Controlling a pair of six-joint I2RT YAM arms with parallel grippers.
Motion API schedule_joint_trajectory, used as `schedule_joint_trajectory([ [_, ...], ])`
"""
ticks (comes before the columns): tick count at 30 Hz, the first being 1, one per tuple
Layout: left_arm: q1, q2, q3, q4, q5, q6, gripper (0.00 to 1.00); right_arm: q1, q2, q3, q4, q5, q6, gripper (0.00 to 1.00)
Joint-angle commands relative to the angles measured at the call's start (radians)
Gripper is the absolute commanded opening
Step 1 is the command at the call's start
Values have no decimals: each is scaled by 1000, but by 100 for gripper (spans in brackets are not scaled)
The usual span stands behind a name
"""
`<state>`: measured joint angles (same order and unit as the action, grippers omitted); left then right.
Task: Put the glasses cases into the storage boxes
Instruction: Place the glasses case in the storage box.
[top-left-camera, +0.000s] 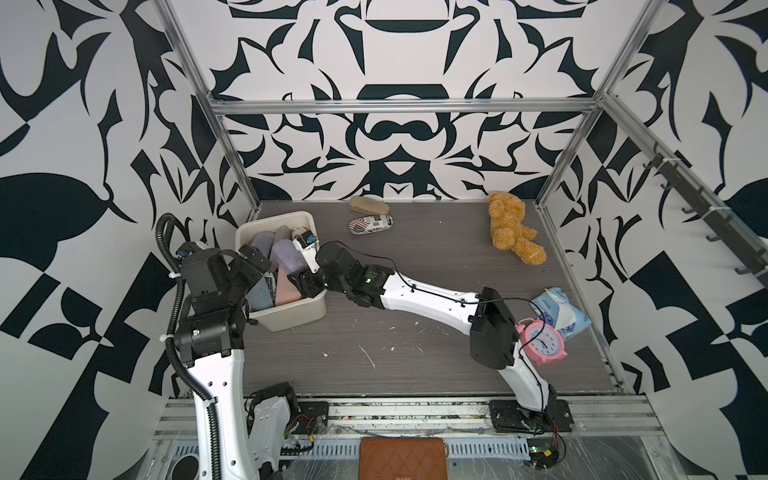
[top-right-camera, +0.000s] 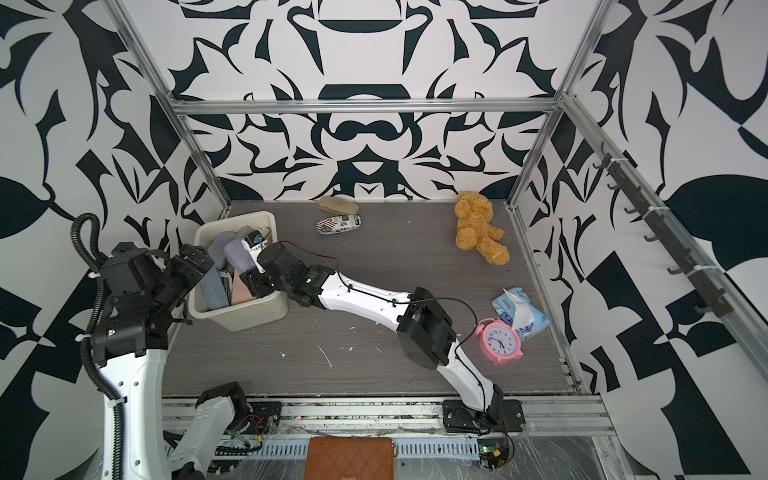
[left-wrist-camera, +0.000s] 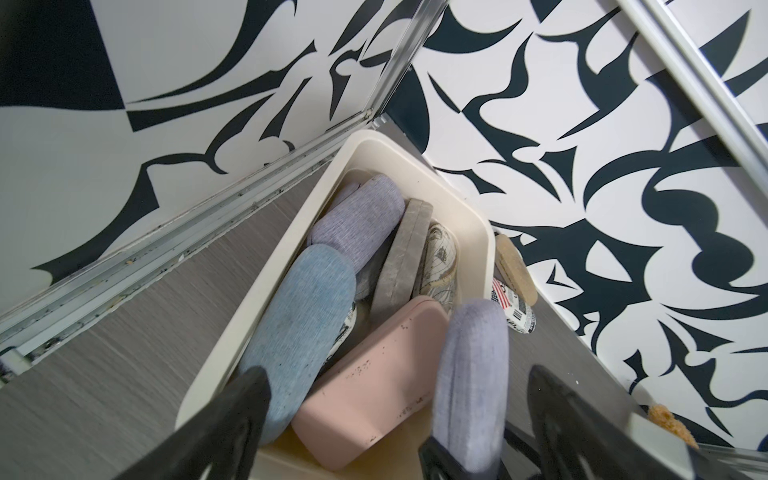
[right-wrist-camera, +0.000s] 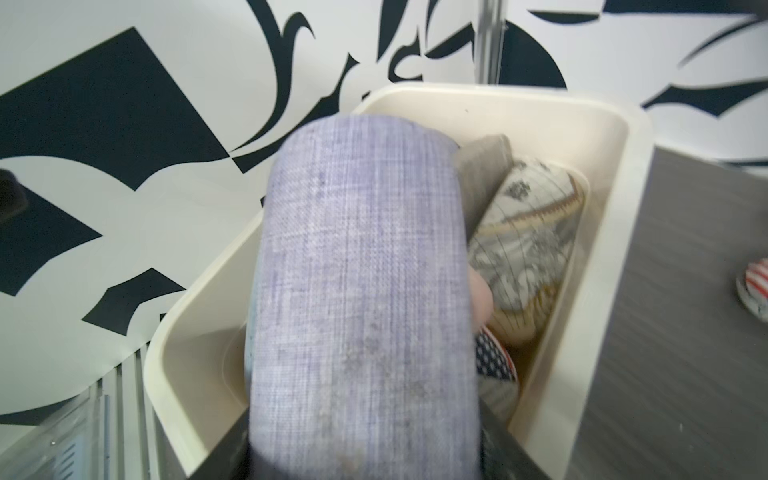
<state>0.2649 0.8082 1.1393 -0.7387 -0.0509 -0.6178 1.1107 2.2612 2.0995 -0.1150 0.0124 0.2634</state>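
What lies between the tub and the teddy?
The flag case and, behind it, the tan case; otherwise bare table, in both top views.

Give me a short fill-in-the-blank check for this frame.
1. The held case in the right gripper over the tub is ____ in colour.
2. Outside the tub, ____ cases lie on the table: a tan case and a flag-print case.
3. The left gripper has its jaws ____.
Missing words: lilac; two; open.
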Motion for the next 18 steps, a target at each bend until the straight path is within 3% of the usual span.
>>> schedule_joint_trajectory([
  [1, 7, 10, 40, -23, 23, -15, 99, 6, 55, 141, -34, -50, -166, 61],
  [5, 7, 15, 62, -29, 7, 4, 99, 12, 112, 176, -78, -149, -191, 64],
  [8, 7, 23, 65, -18, 17, 6, 99, 30, 64, 85, -61, -205, -235, 79],
  [12, 7, 31, 58, 1, 33, 6, 99, 44, -78, -107, 26, -178, -272, 92],
  [15, 7, 42, 38, 40, 75, 4, 99, 42, -189, -223, 114, -130, -263, 93],
  [18, 7, 82, 13, 116, 200, 20, 99, 31, -296, -329, 165, -84, -245, 93],
])
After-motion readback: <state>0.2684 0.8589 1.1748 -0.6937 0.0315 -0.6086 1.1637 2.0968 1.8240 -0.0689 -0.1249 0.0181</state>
